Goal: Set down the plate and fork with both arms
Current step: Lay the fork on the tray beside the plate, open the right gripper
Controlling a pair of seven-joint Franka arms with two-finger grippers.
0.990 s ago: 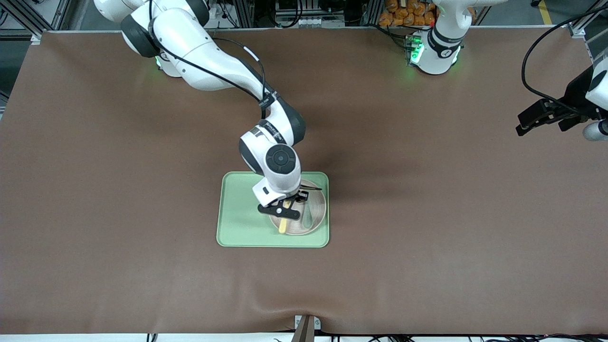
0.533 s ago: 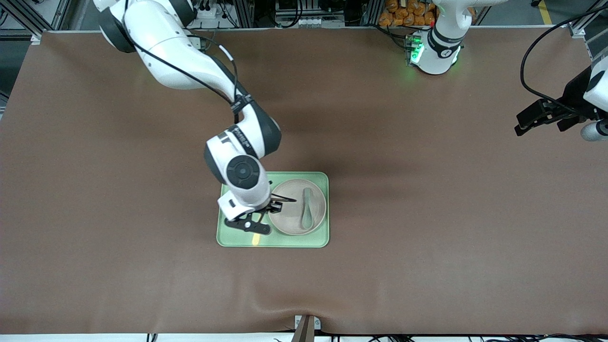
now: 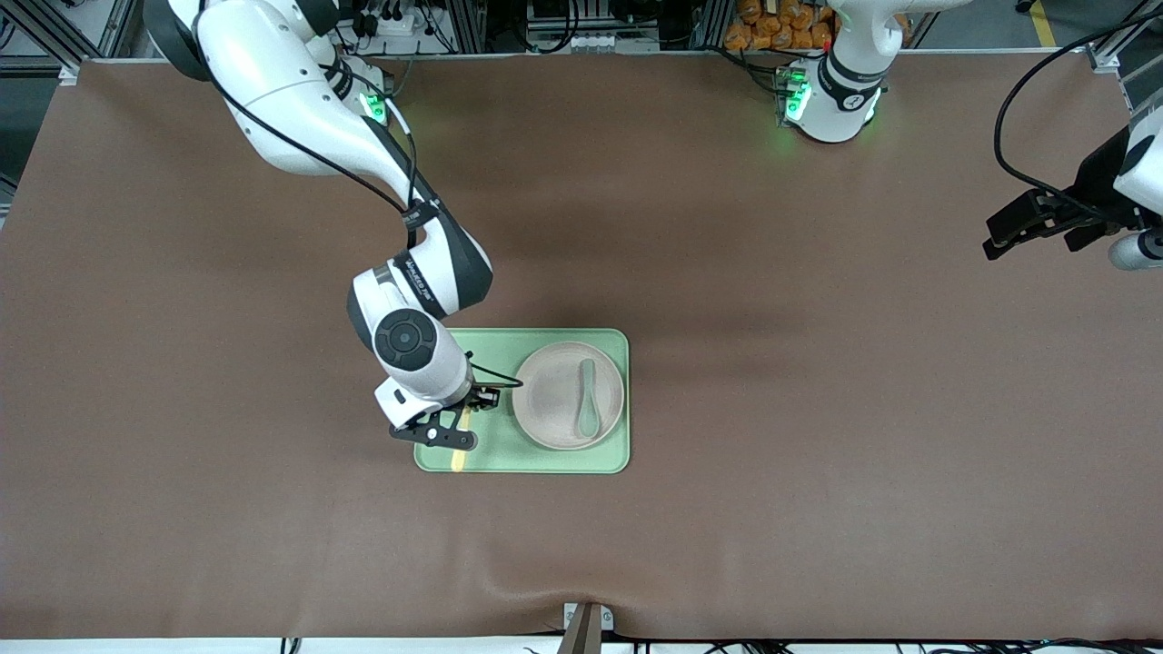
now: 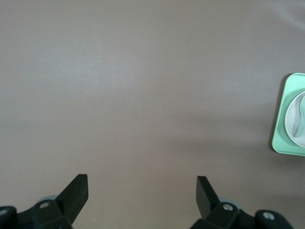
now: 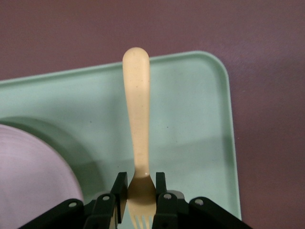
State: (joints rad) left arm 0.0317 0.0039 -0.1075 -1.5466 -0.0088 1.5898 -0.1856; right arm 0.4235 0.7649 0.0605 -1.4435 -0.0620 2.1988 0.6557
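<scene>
The pale beige plate [image 3: 569,395] lies on the light-green tray [image 3: 527,463], at the tray's end toward the left arm, with a muted-green spoon [image 3: 586,409] on it. My right gripper [image 3: 457,425] is over the tray's other end, beside the plate, shut on the pale-yellow fork [image 3: 460,451]. In the right wrist view the fingers [image 5: 120,188] clamp the fork [image 5: 137,119] at its neck, the handle pointing out over the tray [image 5: 200,119], and the plate's edge [image 5: 28,181] shows. My left gripper [image 4: 142,183] waits open and empty above bare table at the left arm's end.
The brown table mat [image 3: 818,409] spreads wide around the tray. The left wrist view shows the tray [image 4: 281,129] and plate at its edge. Cables and orange objects [image 3: 772,27] lie past the table's top edge.
My right gripper has carried the fork off the plate and across the tray toward the right arm's end. The spoon on the plate is now uncovered. The left arm has barely moved.
</scene>
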